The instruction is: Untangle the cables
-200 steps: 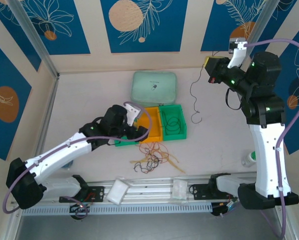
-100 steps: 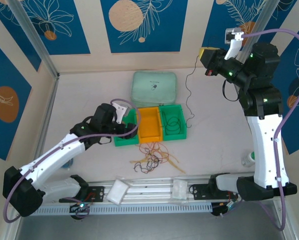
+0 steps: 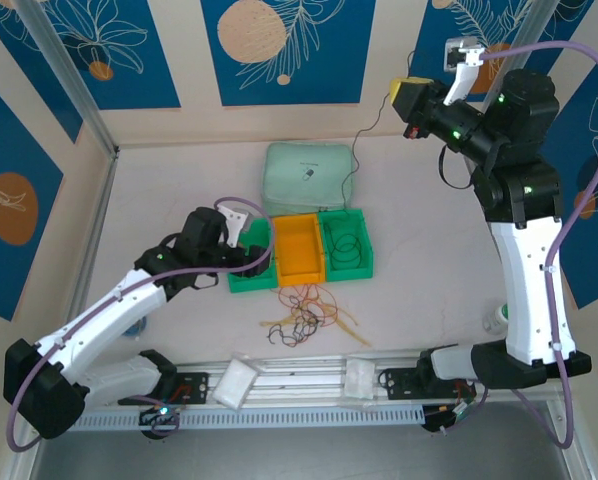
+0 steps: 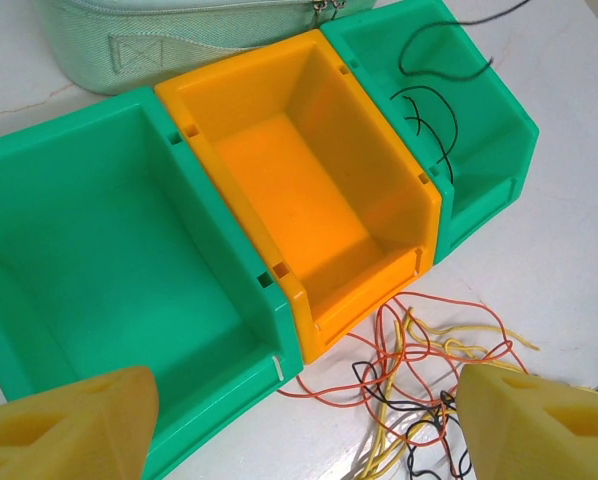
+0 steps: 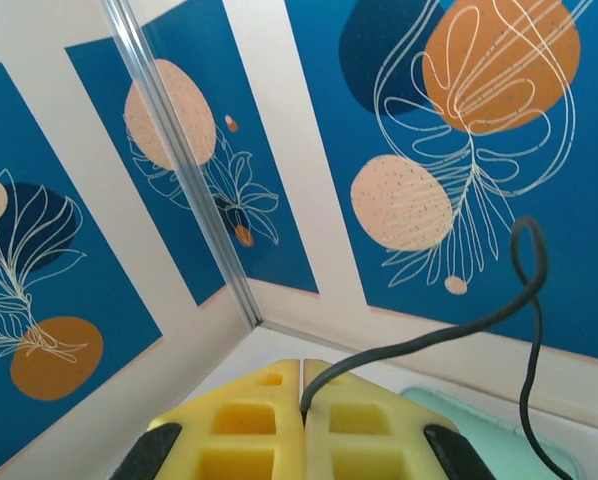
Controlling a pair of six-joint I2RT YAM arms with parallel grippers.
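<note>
A tangle of yellow, orange and black cables [image 3: 304, 312] lies on the table in front of the bins; the left wrist view has the tangle [image 4: 429, 370] just past the orange bin's front. My left gripper [image 3: 247, 248] hovers over the left green bin [image 4: 99, 240], open, with nothing between its yellow fingers [image 4: 69, 425]. My right gripper [image 3: 404, 100] is high at the back right, shut on one black cable [image 5: 429, 335]. That black cable [image 3: 357, 145] hangs down toward the mint pouch. More black cable [image 4: 429, 110] lies in the right green bin [image 3: 364, 262].
Three bins stand in a row: green, an orange bin [image 3: 299, 250] with nothing in it, green. A mint zip pouch [image 3: 309, 175] sits behind them. A small white bottle [image 3: 496, 318] stands by the right arm's column. Walls close the back and sides.
My right gripper has swung up and to the left, lifting the black cable off the table toward the pouch. My left gripper has pulled back left from the orange bin to the left green bin.
</note>
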